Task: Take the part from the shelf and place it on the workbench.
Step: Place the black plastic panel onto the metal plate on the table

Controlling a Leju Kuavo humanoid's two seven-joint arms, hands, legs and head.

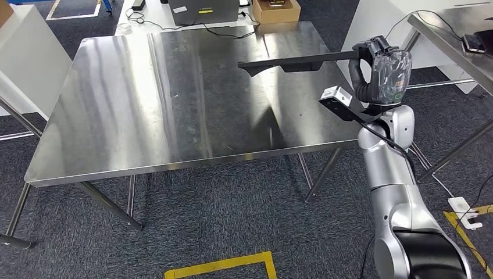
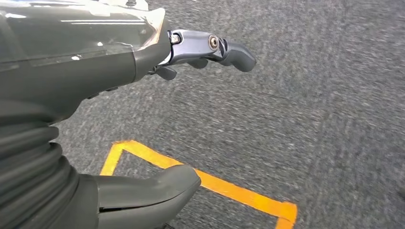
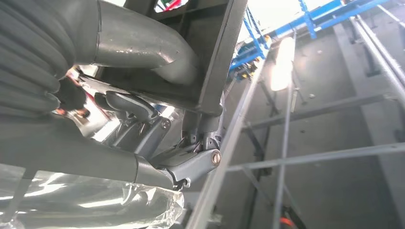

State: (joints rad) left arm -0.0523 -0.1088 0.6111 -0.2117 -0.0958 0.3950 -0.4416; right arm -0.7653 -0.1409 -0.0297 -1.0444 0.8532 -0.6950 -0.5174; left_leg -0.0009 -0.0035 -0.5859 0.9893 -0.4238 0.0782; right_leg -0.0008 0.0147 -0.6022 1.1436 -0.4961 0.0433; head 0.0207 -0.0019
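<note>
A long black plastic part (image 1: 296, 62) juts out over the right side of the steel workbench (image 1: 145, 110), held level above its surface. My right hand (image 1: 385, 68) grips the part's right end, just past the table's right edge. In the right wrist view the thumb (image 3: 143, 45) and darker fingers (image 3: 129, 106) wrap around the dark part (image 3: 219, 57). My left hand (image 2: 157, 109) hangs above the grey carpet, thumb and fingers apart with nothing between them.
A cardboard box (image 1: 276, 10) and a dark case (image 1: 204, 11) stand behind the workbench. Another steel table (image 1: 459, 43) carrying a phone is at the right. White panels flank both sides. Yellow tape (image 1: 227, 265) marks the carpet in front.
</note>
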